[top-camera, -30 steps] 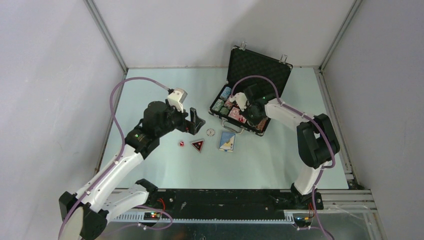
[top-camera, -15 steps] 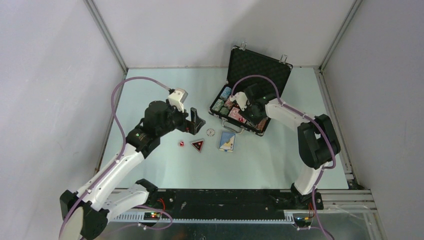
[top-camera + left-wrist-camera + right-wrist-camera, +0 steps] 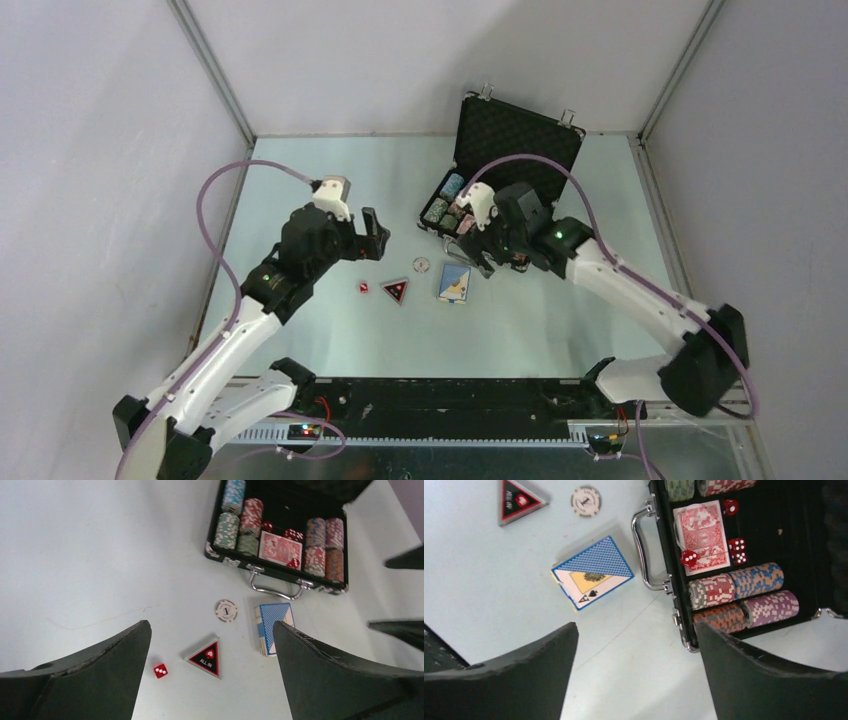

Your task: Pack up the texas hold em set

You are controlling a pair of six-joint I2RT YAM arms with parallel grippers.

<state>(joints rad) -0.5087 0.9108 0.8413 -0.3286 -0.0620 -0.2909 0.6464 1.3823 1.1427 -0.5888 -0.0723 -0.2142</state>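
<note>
Case (image 3: 520, 130), black, foam-lined, open, lid upright; stands by the far edge of the table, right of middle, handle facing the near edge.
- Contents: chip stacks (image 3: 744, 582) lying in rows at both ends; red deck (image 3: 700, 535) flat between them; small red dice (image 3: 737, 545) on and beside that deck.
- Loose on the table, just in front of the handle: blue deck (image 3: 593, 572), boxed, an ace of spades printed on its front.
- Beside it toward the left edge, in order: white button (image 3: 226, 611), black triangle (image 3: 206, 658), red die (image 3: 160, 670).
- Right gripper (image 3: 636, 627): jaws wide apart, nothing between them, above the table at the front rim of the case, the blue deck near.
- Left gripper (image 3: 210, 630): jaws wide apart, empty, hovering high over bare table beyond the triangle and die.

Step, as judged: four loose pieces not yet packed; lid not yet shut. The next move probably calls for a descent onto the blue deck, jaws spanning its short sides, gripping low so the slipped top card stays in, then a lift over the rim to bare foam.
</note>
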